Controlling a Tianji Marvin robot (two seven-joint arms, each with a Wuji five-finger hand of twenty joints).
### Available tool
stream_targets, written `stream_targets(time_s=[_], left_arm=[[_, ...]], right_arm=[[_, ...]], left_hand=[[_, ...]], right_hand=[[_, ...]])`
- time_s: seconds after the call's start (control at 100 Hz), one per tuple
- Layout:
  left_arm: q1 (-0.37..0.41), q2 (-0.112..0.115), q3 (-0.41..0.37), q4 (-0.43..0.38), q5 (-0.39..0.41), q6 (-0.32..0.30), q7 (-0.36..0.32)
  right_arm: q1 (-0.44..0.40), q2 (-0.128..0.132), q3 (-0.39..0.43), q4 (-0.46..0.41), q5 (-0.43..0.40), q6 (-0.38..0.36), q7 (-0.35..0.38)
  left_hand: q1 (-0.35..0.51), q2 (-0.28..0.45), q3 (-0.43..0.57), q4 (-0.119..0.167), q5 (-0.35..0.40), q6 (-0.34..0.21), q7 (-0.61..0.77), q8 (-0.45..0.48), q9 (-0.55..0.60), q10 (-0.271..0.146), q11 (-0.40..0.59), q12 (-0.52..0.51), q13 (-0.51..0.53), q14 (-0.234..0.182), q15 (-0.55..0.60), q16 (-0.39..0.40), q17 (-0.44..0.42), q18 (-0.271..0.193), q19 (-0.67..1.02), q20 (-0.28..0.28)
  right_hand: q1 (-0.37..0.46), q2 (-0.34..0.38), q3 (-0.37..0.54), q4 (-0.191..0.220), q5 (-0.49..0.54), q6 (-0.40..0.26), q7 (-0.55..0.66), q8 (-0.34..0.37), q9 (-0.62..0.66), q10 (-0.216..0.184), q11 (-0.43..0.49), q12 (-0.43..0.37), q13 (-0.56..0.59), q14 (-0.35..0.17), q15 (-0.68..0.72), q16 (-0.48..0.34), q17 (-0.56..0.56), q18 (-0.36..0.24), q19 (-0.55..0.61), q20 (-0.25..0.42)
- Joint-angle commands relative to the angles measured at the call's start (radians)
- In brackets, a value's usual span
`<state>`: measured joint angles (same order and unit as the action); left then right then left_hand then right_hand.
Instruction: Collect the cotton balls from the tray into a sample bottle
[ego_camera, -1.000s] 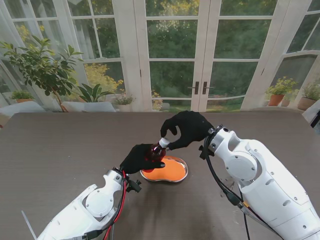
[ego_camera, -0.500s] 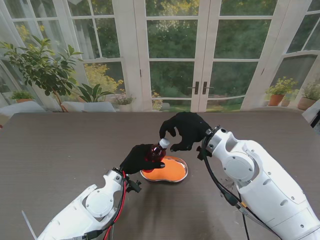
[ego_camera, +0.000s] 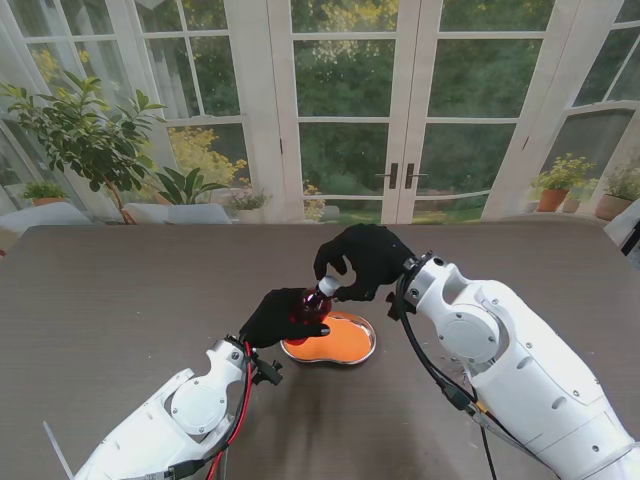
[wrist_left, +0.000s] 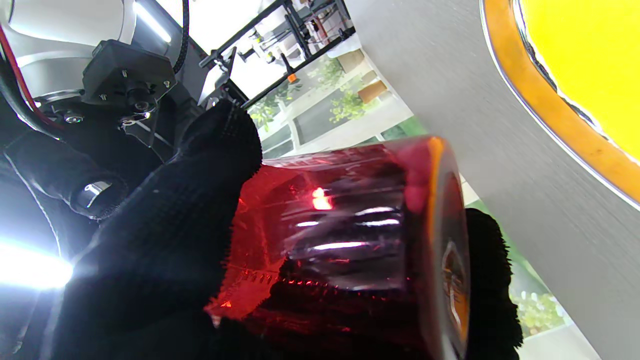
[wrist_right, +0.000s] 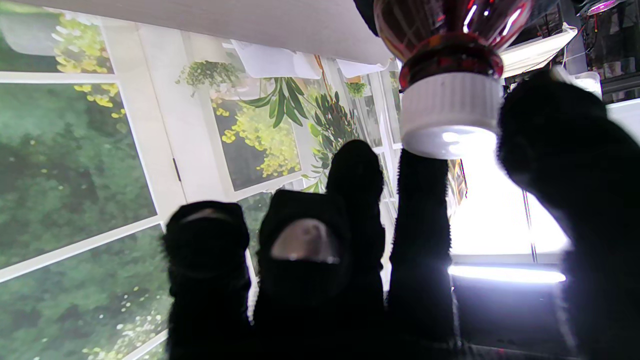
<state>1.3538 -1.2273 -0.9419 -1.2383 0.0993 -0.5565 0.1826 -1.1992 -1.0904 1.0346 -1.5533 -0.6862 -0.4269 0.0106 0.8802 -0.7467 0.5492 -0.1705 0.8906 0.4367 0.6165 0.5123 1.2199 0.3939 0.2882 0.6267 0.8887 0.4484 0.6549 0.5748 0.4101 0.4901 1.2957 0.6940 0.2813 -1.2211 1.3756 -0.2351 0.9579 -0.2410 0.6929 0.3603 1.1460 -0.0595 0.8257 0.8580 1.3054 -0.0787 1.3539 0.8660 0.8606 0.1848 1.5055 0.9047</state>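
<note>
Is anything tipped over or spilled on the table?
Nothing is spilled. The red bottle leans because the left hand holds it tilted above the orange tray, while the right hand has its fingers around the white cap.

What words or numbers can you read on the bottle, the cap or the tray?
None can be read.
Bottle: raised marks on its base, too blurred to read.
Cap: plain white, no text.
Tray: orange, no text visible.
Left hand holds the bottle; right hand is at the cap.
</note>
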Motion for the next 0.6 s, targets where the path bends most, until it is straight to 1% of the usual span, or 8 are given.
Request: stream_targets(time_s=[0.0,0.06,0.08,0.15,0.29,0.35,0.38,0.59], left_arm=[[0.000,-0.003,-0.003,-0.005,-0.003,-0.002,-0.020],[0.000,-0.003,-0.003,-0.005,-0.003,-0.002,-0.020],[0.000,-0.003,-0.003,-0.005,-0.003,-0.002,-0.020],[0.000,-0.002,-0.003,-0.005,-0.003,-0.002,-0.021],[0.000,-0.002,-0.003,-0.005,-0.004,-0.002,-0.024],[0.001,-0.002,-0.004,-0.006,-0.004,-0.001,-0.023],[0.001,-0.002,-0.004,-0.005,-0.004,-0.002,-0.023],[0.000,-0.003,-0.002,-0.003,-0.005,-0.003,-0.022]], right_arm=[[0.000,-0.006,-0.004,0.001,-0.006,0.004,0.008],[0.000,-0.007,-0.006,0.003,-0.007,0.005,0.003],[0.000,-0.007,-0.007,0.003,-0.008,0.005,0.002],[0.001,-0.008,-0.009,0.005,-0.011,0.007,-0.002],[0.003,-0.009,-0.013,0.007,-0.011,0.012,-0.009],[0.004,-0.010,-0.015,0.007,-0.012,0.014,-0.010],[0.004,-0.010,-0.015,0.007,-0.012,0.016,-0.010],[0.006,-0.010,-0.019,0.006,-0.006,0.025,-0.005]], left_hand=[[0.165,0.222,0.296,-0.026,0.165,-0.285,0.126,0.001,0.081,-0.115,0.030,-0.001,-0.006,-0.011,0.007,0.010,-0.021,-0.032,0.036,0.020],[0.165,0.223,0.296,-0.026,0.165,-0.286,0.126,0.001,0.081,-0.116,0.030,-0.001,-0.006,-0.012,0.007,0.010,-0.020,-0.033,0.036,0.020],[0.165,0.223,0.296,-0.026,0.165,-0.285,0.126,0.001,0.080,-0.115,0.030,-0.001,-0.006,-0.012,0.007,0.010,-0.020,-0.033,0.036,0.020],[0.164,0.224,0.296,-0.026,0.166,-0.286,0.126,0.001,0.081,-0.117,0.030,0.000,-0.005,-0.012,0.007,0.011,-0.020,-0.035,0.036,0.020],[0.164,0.224,0.294,-0.026,0.165,-0.286,0.126,0.000,0.080,-0.117,0.030,-0.001,-0.007,-0.012,0.006,0.010,-0.021,-0.035,0.036,0.020],[0.164,0.223,0.295,-0.026,0.165,-0.286,0.126,0.000,0.080,-0.117,0.030,-0.001,-0.007,-0.012,0.006,0.010,-0.021,-0.034,0.036,0.020],[0.164,0.223,0.295,-0.026,0.165,-0.286,0.126,0.000,0.081,-0.116,0.030,0.000,-0.007,-0.013,0.006,0.010,-0.020,-0.034,0.036,0.020],[0.163,0.224,0.296,-0.026,0.166,-0.286,0.127,0.000,0.080,-0.115,0.029,-0.001,-0.008,-0.011,0.006,0.010,-0.021,-0.034,0.036,0.020]], right_hand=[[0.013,-0.006,0.067,-0.010,0.036,-0.002,0.027,0.024,0.029,-0.025,0.022,0.013,0.016,-0.032,0.043,0.016,0.016,-0.005,0.045,0.008],[0.020,-0.007,0.062,-0.018,0.046,0.000,0.034,0.028,0.036,-0.025,0.024,0.016,0.016,-0.035,0.049,0.018,0.020,-0.004,0.048,0.006],[0.025,-0.005,0.060,-0.040,0.052,0.001,0.037,0.032,0.042,-0.026,0.024,0.024,0.015,-0.030,0.054,0.019,0.021,-0.002,0.050,0.004],[0.024,-0.004,0.061,-0.048,0.060,0.000,0.039,0.030,0.049,-0.027,0.023,0.027,0.015,-0.027,0.060,0.020,0.024,-0.002,0.052,0.003],[0.041,-0.002,0.048,-0.154,0.074,0.009,0.119,-0.075,0.070,-0.027,0.017,0.044,0.015,-0.025,0.074,0.023,0.030,0.002,0.058,-0.002],[0.037,0.000,0.047,-0.164,0.077,0.014,0.131,-0.083,0.075,-0.030,0.018,0.044,0.015,-0.032,0.078,0.024,0.032,0.000,0.060,-0.002],[0.041,0.006,0.042,-0.184,0.081,0.018,0.153,-0.098,0.082,-0.031,0.018,0.045,0.015,-0.029,0.081,0.025,0.033,0.003,0.060,-0.002],[0.023,0.037,0.032,-0.202,0.098,0.055,0.194,-0.123,0.102,-0.027,0.017,0.038,0.015,-0.019,0.094,0.028,0.034,0.008,0.065,0.000]])
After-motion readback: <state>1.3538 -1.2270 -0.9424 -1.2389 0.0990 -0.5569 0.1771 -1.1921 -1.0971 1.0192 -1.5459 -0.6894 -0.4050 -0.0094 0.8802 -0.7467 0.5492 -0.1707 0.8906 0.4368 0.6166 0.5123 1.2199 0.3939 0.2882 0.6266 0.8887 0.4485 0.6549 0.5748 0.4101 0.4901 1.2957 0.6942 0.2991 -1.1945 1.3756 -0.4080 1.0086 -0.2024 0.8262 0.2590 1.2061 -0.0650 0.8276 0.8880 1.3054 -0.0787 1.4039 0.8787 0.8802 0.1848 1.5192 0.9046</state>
